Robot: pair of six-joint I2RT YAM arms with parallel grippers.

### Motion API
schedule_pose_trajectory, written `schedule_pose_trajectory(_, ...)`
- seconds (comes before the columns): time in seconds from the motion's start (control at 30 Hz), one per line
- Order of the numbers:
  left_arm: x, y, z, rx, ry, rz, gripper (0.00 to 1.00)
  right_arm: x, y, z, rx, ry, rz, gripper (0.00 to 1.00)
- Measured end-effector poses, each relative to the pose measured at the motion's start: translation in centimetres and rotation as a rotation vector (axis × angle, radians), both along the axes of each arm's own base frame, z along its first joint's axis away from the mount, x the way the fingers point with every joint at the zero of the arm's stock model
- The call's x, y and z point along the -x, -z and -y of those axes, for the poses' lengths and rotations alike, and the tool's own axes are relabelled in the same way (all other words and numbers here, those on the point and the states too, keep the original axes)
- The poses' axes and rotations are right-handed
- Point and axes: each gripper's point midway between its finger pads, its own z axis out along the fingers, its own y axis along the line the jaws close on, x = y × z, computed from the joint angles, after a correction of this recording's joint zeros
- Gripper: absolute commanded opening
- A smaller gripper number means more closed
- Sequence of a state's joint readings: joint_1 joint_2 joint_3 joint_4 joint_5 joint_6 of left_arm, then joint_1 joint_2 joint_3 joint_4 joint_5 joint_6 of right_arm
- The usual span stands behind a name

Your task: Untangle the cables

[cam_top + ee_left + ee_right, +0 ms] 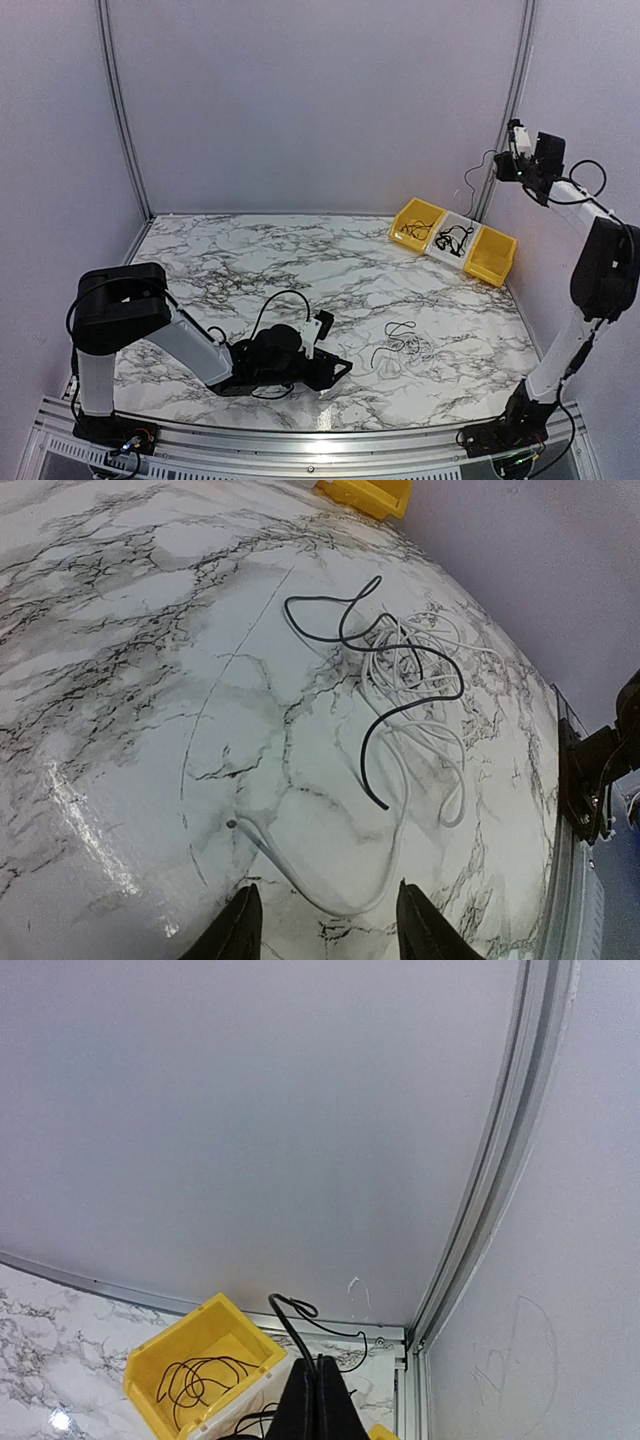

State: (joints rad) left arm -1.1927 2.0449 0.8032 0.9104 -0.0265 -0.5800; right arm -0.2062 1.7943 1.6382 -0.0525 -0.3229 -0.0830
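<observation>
Right now my left gripper (325,912) sits low on the table (250,260) at the bottom of its wrist view, with its two fingers apart and nothing between them; a white loop (265,850) lies just in front of them. A little further on is the tangle (405,670), near the middle of that view; a black strand (366,755) snakes over a bunch of white ones.

I think the big risk is here. If I close on the white loop and pull, the whole lump may slide along with it, or the knot may pull tighter; nothing is holding the other side down.

Further back, in the upper right of the top view, stand a yellow bin (417,222), a pale middle bin (455,238) and a second yellow bin (492,255); the first two have black coils in them.

Highest and farthest is my right gripper (318,1390), with its fingers pressed together on a thin black cable (290,1322). That cable could slip out; or its loose end could catch on a bin and drag the coils out.

Some things I cannot see. The right fingertips show at the bottom of the wrist view, but I cannot tell where the held cable ends. The white strands hardly show on the marble from above; the plugs are too small to make out.
</observation>
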Motion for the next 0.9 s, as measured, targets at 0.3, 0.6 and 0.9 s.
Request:
schedule_pose_trajectory(0.3, -0.2, 0.1, 0.8, 0.001, 0.009, -0.004, 0.48, 6.0, -12.3, -1.5, 0.060, -0.013, 0.290, 0.00)
schedule_pose_trajectory(0.6, -0.2, 0.2, 1.1, 0.001, 0.013, -0.006, 0.48, 7.5, -14.7, -2.3, 0.062, -0.046, 0.346, 0.00)
schedule_pose_trajectory(0.9, -0.2, 0.2, 1.1, 0.002, 0.015, -0.007, 0.48, 7.1, -10.3, -2.1, 0.051, -0.039, 0.260, 0.00)
